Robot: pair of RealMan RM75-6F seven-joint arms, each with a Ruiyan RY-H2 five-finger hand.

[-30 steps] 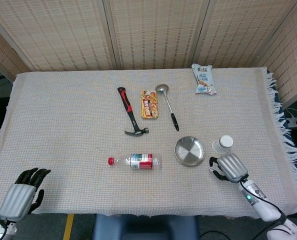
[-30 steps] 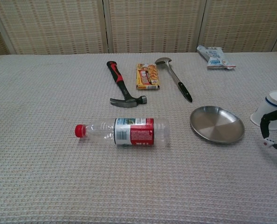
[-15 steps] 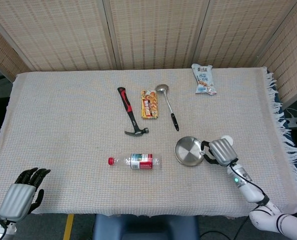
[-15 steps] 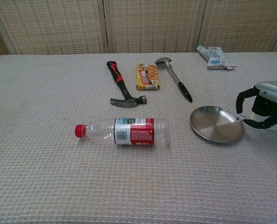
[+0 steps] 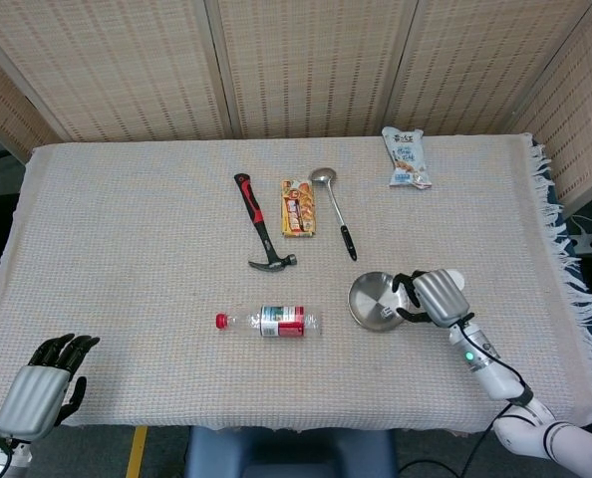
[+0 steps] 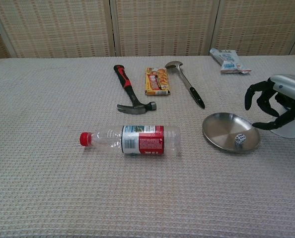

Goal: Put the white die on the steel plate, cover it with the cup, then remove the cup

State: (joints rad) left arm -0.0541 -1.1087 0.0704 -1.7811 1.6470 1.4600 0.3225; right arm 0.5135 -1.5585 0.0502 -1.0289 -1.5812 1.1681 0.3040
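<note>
So the first step looks done: the white die (image 6: 240, 140) lies inside the steel plate (image 6: 222, 130), toward the rim nearest the right hand (image 6: 275, 105), just below and to the left of its fingertips and clear of them. That hand hovers at the plate's right edge with its fingers (image 6: 259, 99) spread and curled loosely over nothing; it holds no object. The cup (image 6: 292, 130) sits directly behind those fingers, on the palm side, mostly hidden by the hand, with only its white lower part showing in the chest view and a bit of its rim (image 5: 453, 278) in the head view. Whether the hand touches it I cannot tell.

By my judgement the covering step comes next. It calls for the fingers to turn back to the cup, wrap around its wall, lift it, and bring it mouth-down over the die without knocking the die off the plate.

The left hand (image 5: 39, 390) hovers over the near left corner of the table, far from all this, fingers apart and holding nothing.

A pale woven cloth (image 5: 127, 249) covers the table, fringed along its right edge. Well beyond the fingers lie a plastic bottle (image 6: 131, 139), a hammer (image 6: 129, 96), a snack pack (image 6: 157, 81), a ladle (image 6: 186, 82) and a small pouch (image 6: 229, 61). Woven reed screens (image 5: 306, 60) close off the back.
</note>
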